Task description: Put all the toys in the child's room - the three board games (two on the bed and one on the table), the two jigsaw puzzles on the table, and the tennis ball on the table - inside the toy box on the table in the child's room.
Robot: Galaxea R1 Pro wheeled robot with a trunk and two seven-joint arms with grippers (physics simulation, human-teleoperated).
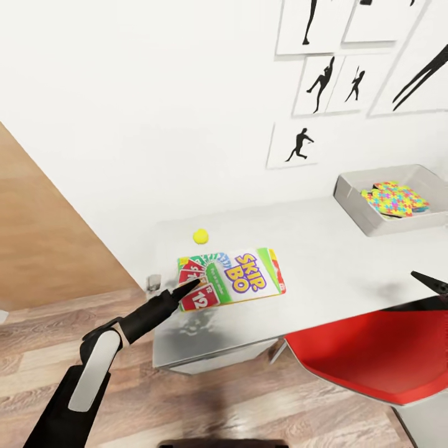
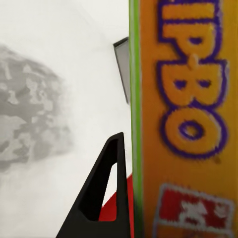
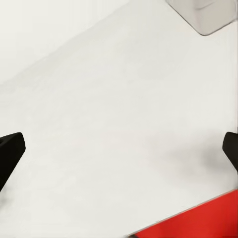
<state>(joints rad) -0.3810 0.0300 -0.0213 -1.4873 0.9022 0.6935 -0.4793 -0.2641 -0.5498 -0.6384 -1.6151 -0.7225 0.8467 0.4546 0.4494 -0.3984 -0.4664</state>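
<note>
The left gripper [image 1: 198, 283] pinches the near edge of the SKIP BO box [image 1: 233, 277], which is held up above the table [image 1: 323, 261]. It should carry it level toward the toy box [image 1: 351, 205]. The right gripper [image 3: 119, 148] is wide open and empty. One left finger hides behind the box.

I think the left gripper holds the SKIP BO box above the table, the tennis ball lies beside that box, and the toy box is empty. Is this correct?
Not fully. The toy box is not empty: the head view shows a multicoloured jigsaw puzzle in it. The rest holds: the left gripper holds the SKIP BO box above the table, and the tennis ball lies beside that box.
</note>
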